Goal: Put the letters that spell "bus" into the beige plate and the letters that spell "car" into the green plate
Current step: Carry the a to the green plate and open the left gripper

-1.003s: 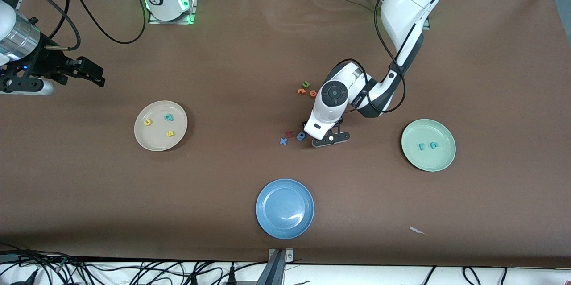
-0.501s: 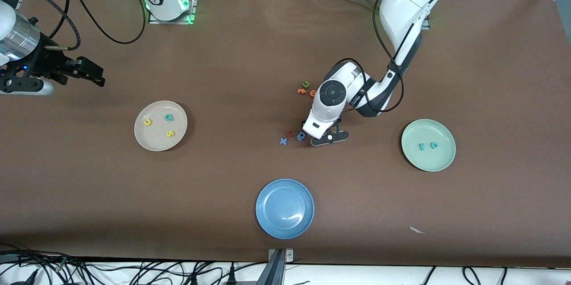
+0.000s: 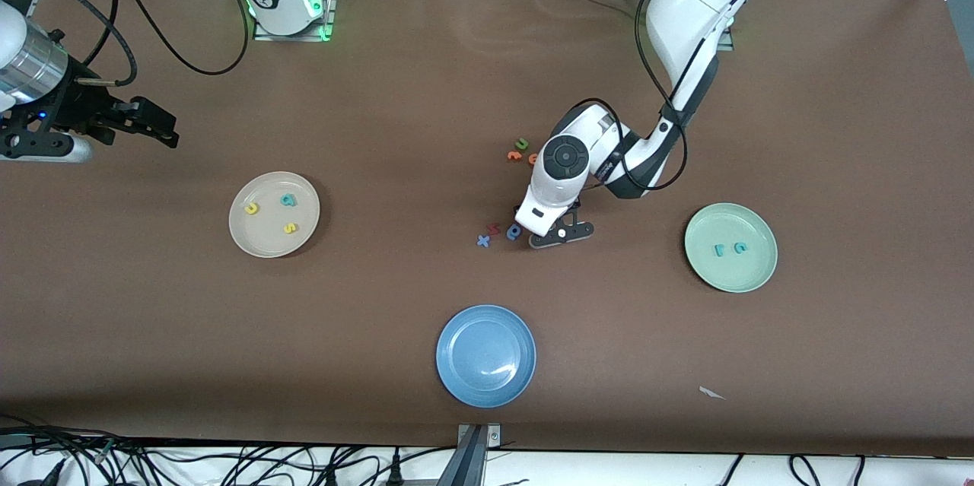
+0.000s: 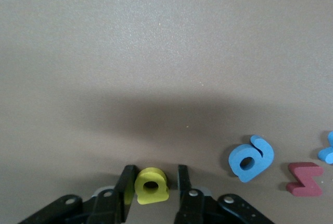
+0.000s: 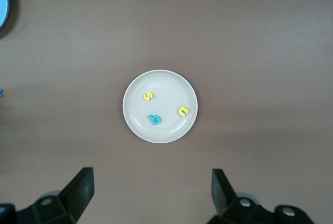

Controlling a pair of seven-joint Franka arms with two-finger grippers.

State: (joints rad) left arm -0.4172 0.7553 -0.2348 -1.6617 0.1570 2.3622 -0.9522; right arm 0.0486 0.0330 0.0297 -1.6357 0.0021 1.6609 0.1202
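The yellow "a" point(image 4: 151, 185) lies on the table between the fingers of my left gripper point(image 4: 155, 171). One finger touches it, the other stands a small gap off. In the front view the left hand point(image 3: 542, 214) hides this letter. The green plate point(image 3: 730, 274) holds a teal "r" point(image 3: 718, 249) and a teal "c" point(image 3: 740, 247). The beige plate point(image 3: 262, 244) holds a yellow "u" point(image 3: 251, 208), a teal "b" point(image 3: 288, 200) and a yellow "s" point(image 3: 290, 228). My right gripper point(image 3: 161, 133) waits open, up over the right arm's end of the table.
Beside the left hand lie a blue rounded letter point(image 3: 514, 231), a red "z" point(image 3: 494, 227) and a blue "x" point(image 3: 483, 241). A green "u" point(image 3: 521, 144) and orange letters point(image 3: 514, 157) lie farther from the front camera. A blue plate point(image 3: 485, 355) sits near the front edge.
The left gripper's fingers have narrowed around the yellow "a", and the left hand has shifted slightly toward the right arm's end. The right arm has not moved.
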